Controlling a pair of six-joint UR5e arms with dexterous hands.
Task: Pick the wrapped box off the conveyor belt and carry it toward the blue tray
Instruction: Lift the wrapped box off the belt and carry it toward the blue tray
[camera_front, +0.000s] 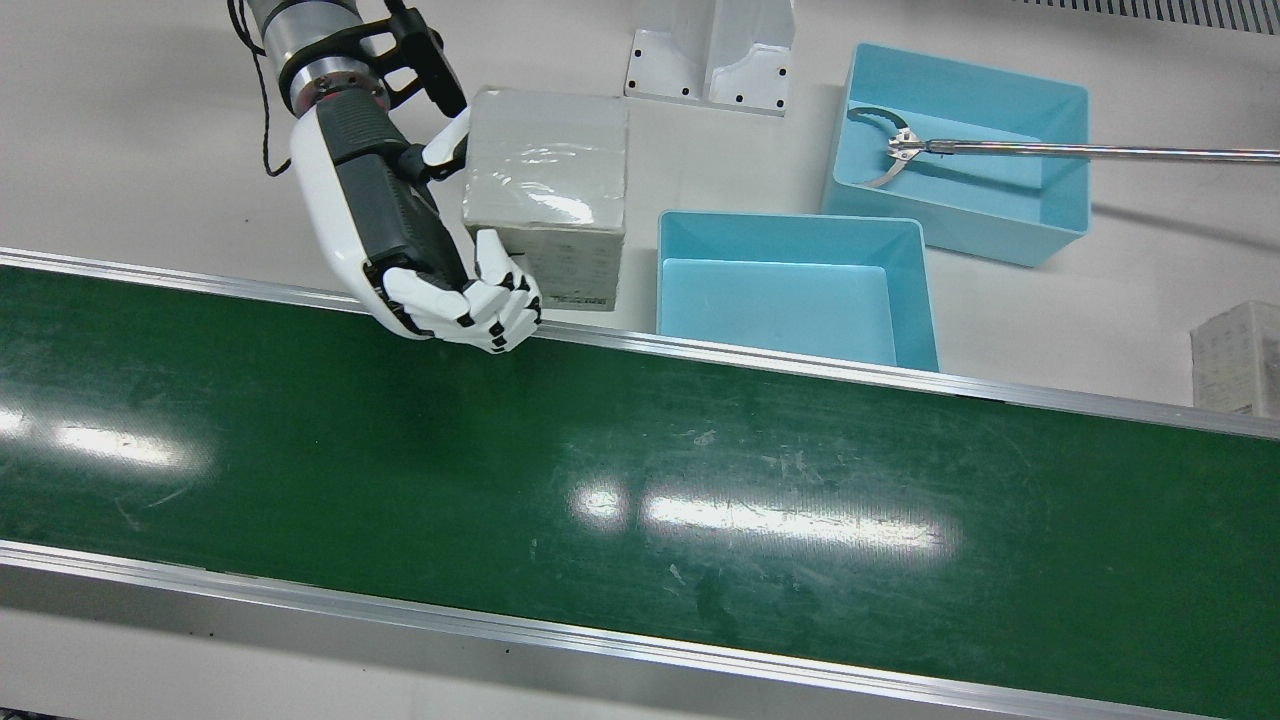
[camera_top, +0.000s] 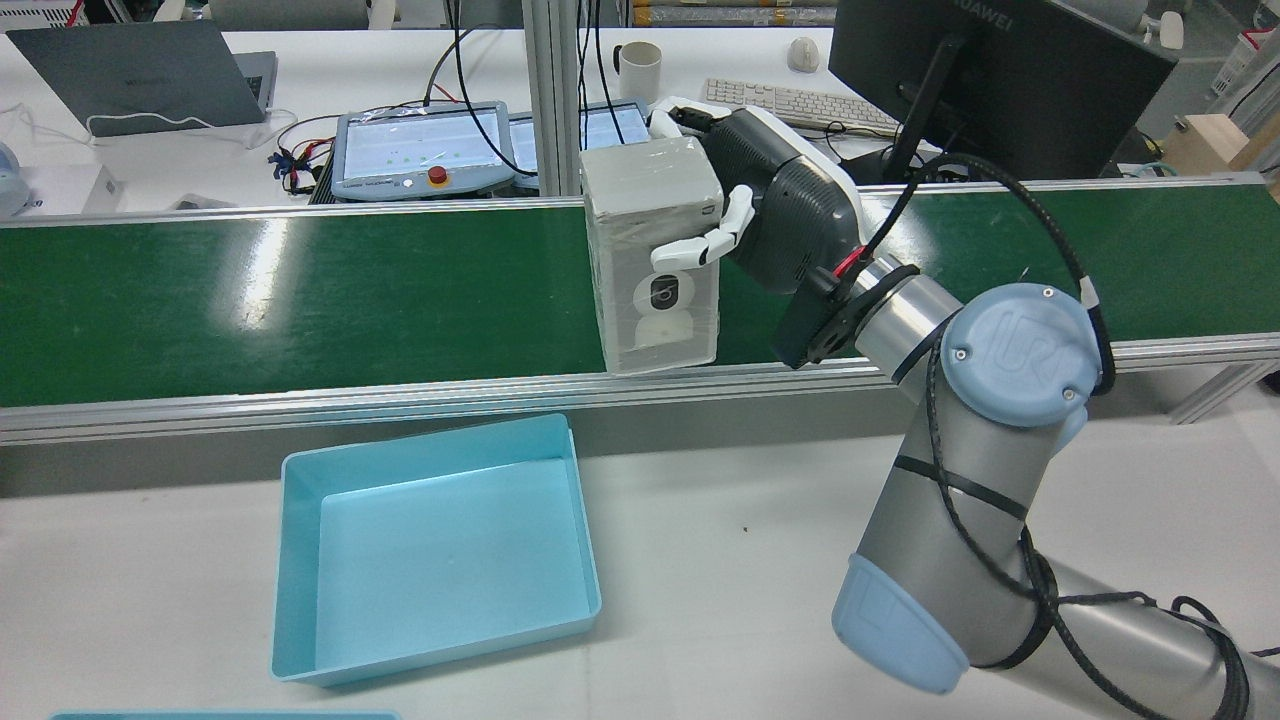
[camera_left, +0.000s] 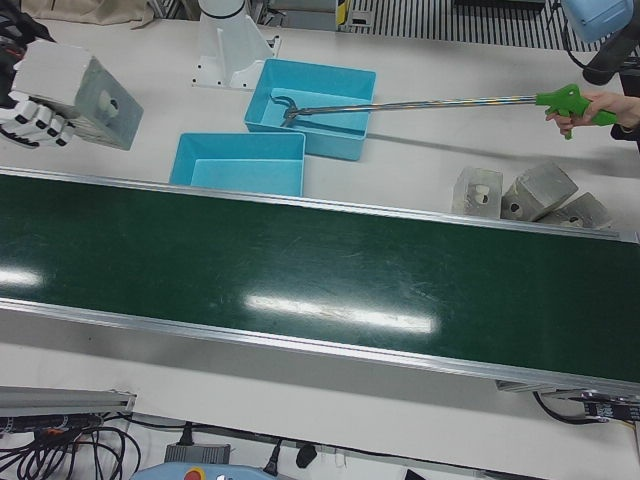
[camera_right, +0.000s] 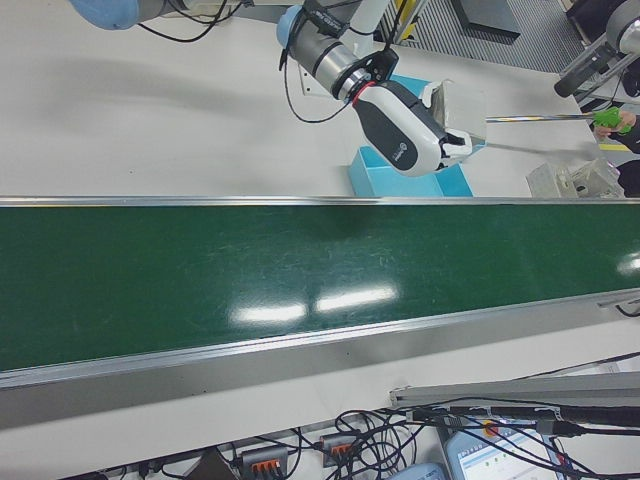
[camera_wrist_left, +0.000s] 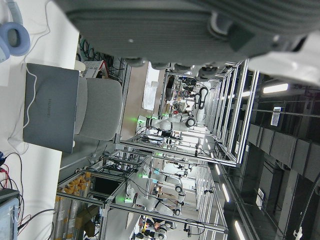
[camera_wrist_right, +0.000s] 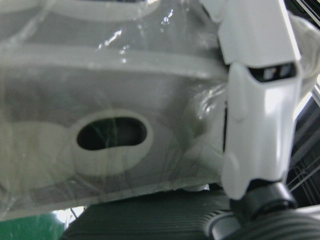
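"HUAWEI" is legible on the monitor (camera_top: 1000, 70) and laptop (camera_top: 140, 80) beyond the conveyor belt (camera_top: 300, 290). The right hand (camera_top: 740, 215) grasps the one wrapped box (camera_top: 655, 260), fingers wrapped around its sides, held clear above the belt's near edge, beside the nearer of two blue trays (camera_top: 440, 560). The left hand is open and empty; three more boxes (camera_left: 525, 195) lie by the belt.

A long green conveyor belt (camera_right: 300, 270) with silver aluminium side rails is seen running across the frame, and above its far rail the right robot hand with white and dark grey shell (camera_right: 425, 135) is closed on a pale grey box wrapped in clear film (camera_right: 462, 115). The box is held clear of the belt, in front of a light blue plastic tray (camera_right: 375, 170) resting on the white tabletop (camera_right: 150, 120). At the right edge a green-handled reach tool (camera_right: 606, 118) with a thin metal rod is held by a person's hand, and tangled cables (camera_right: 330, 445) are seen below the near rail.
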